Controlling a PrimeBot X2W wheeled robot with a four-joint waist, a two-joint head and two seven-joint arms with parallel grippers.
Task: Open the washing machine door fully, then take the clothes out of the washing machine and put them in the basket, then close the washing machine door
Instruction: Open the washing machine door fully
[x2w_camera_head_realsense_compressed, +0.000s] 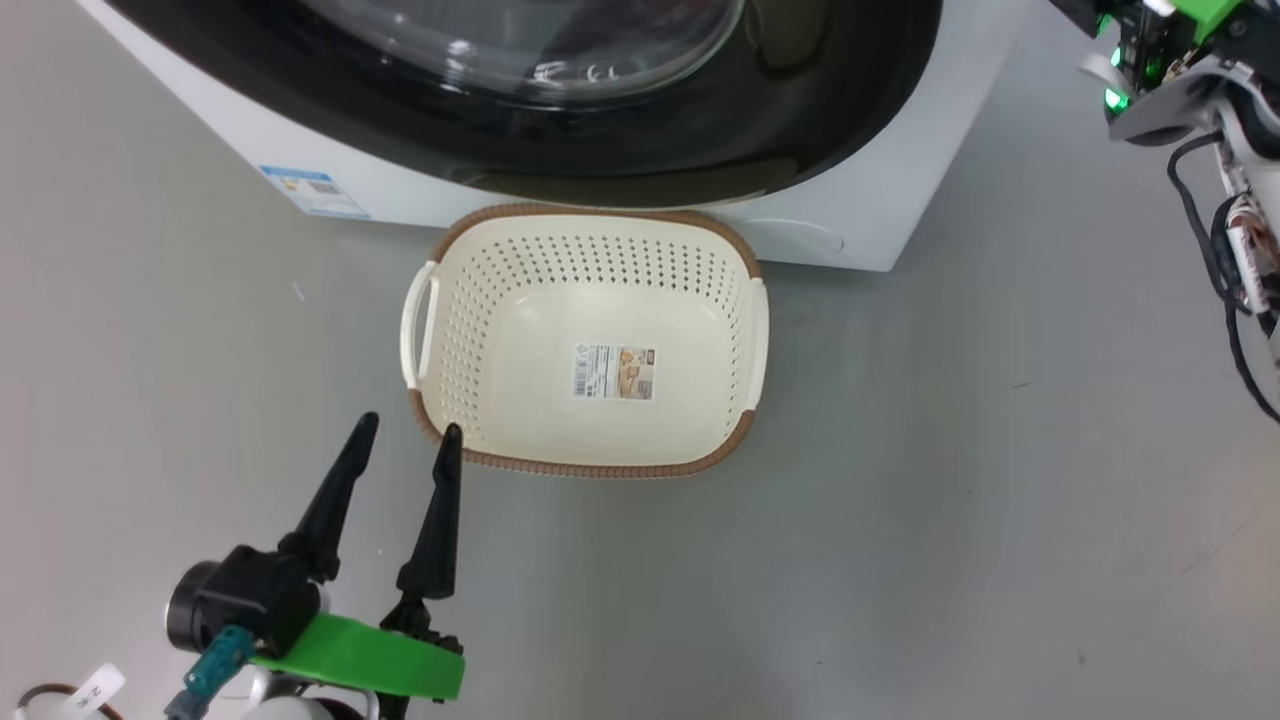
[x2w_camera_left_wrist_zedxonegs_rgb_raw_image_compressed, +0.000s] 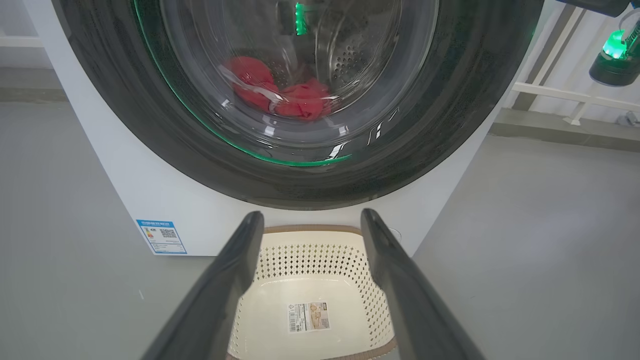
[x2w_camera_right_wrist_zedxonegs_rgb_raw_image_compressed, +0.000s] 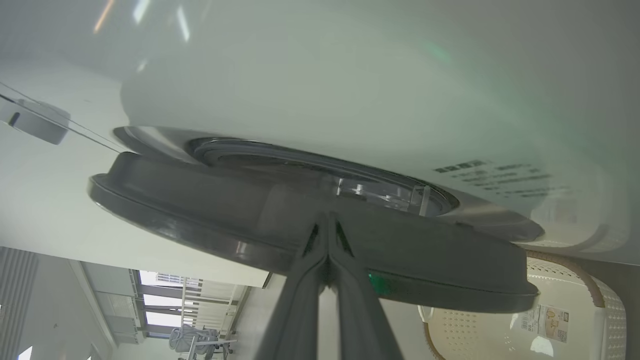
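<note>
Standing on the grey floor (x2w_camera_head_realsense_compressed: 900, 500) in the middle of the head view, the basket (x2w_camera_head_realsense_compressed: 590, 467) sits just in front of the washing machine (x2w_camera_head_realsense_compressed: 880, 200), with nothing in it but a paper label (x2w_camera_head_realsense_compressed: 613, 372) on its bottom. The machine fills the twelve o'clock side, and a small blue sticker (x2w_camera_head_realsense_compressed: 315, 192) shows on its white front at about ten o'clock. The door (x2w_camera_head_realsense_compressed: 700, 130), a wide black ring around clear glass, looks slightly ajar: from the right wrist a thin gap shows between its back and the white front. Through the glass, from the left wrist, the red clothes (x2w_camera_left_wrist_zedxonegs_rgb_raw_image_compressed: 300, 100) lie low in the steel drum. The left gripper (x2w_camera_head_realsense_compressed: 410, 425) hangs at seven o'clock with its two dark fingers spread apart and nothing between them. One tip sits right at the basket's near corner, though I cannot tell whether it touches the rim. The right gripper (x2w_camera_right_wrist_zedxonegs_rgb_raw_image_compressed: 327, 220) has its fingers pressed tight together, their tips up against the rim of the door. Whether they catch anything there I cannot tell. The right arm (x2w_camera_head_realsense_compressed: 1180, 100) shows at two o'clock, beside the machine.
</note>
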